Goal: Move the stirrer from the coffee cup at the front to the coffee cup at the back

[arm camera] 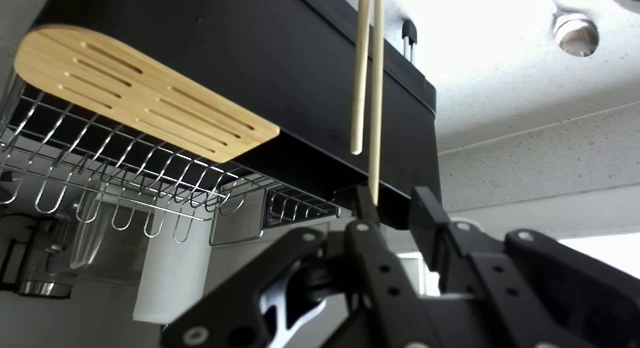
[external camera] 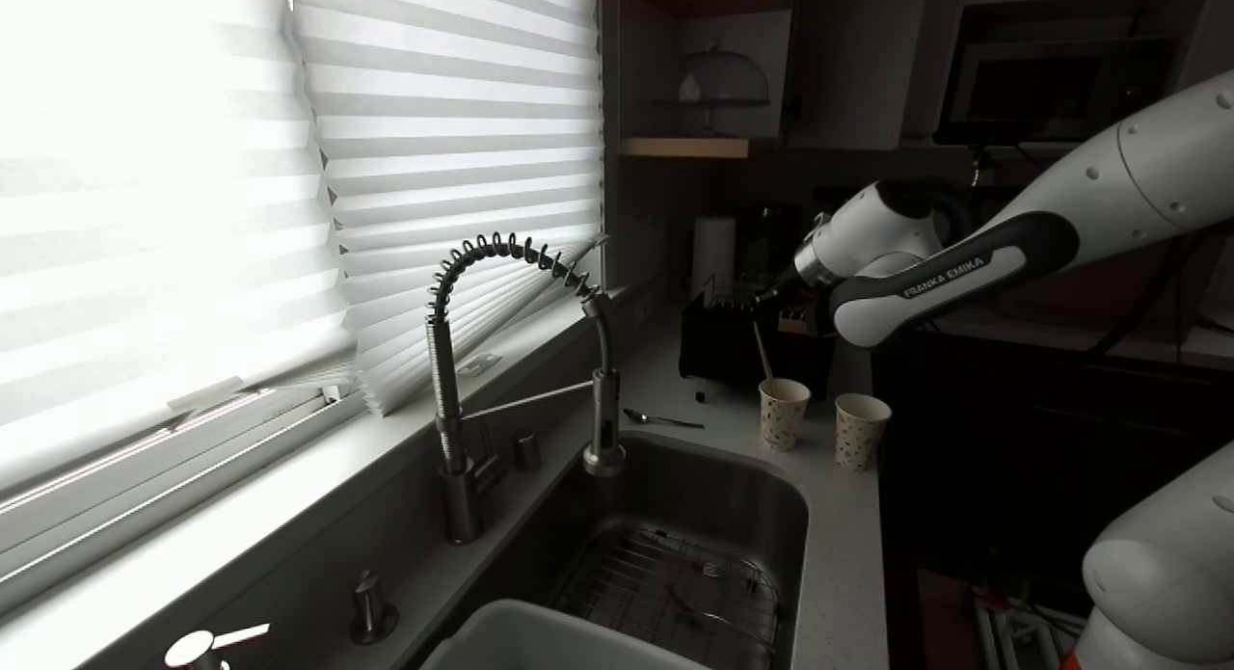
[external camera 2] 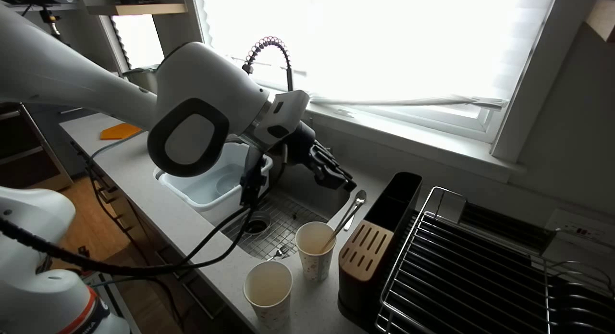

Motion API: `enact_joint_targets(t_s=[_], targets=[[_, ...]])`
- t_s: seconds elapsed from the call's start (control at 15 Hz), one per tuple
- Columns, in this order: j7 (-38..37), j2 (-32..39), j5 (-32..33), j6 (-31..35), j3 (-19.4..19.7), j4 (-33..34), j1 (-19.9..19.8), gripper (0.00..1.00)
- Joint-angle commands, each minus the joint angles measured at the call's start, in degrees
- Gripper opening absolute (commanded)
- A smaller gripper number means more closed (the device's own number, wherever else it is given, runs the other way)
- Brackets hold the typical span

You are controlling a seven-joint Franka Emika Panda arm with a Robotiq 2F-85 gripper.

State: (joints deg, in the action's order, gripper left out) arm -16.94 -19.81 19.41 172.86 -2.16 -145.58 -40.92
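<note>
A patterned paper cup holds the stirrer, a thin pale stick leaning out over the rim. This cup also shows in an exterior view, where two sticks seem to lean from it. A second patterned cup stands beside it, nearer the counter edge; it shows too in an exterior view. In the wrist view two pale sticks come down from the top; the longer stick ends at the left finger's inner side. My gripper is open, above the stirrer's upper end; both cups are out of the wrist view.
A black utensil holder with a slotted wooden top stands close beside the stirrer's cup. A wire dish rack is beyond it. The sink, the tall spring faucet and a spoon are near.
</note>
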Motion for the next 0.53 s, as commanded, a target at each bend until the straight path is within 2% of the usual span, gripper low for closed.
enact_joint_targets(t_s=[0.0,0.33,0.47], targets=[[-1.0,-0.5,0.3,-1.2,-0.8,0.0,-0.8,0.60],[0.5,-3.7,-0.3,-3.9,0.0,-0.4,0.6,0.97],[3.8,-5.4,-3.4,-7.9,2.1,-0.4,4.2,1.00]])
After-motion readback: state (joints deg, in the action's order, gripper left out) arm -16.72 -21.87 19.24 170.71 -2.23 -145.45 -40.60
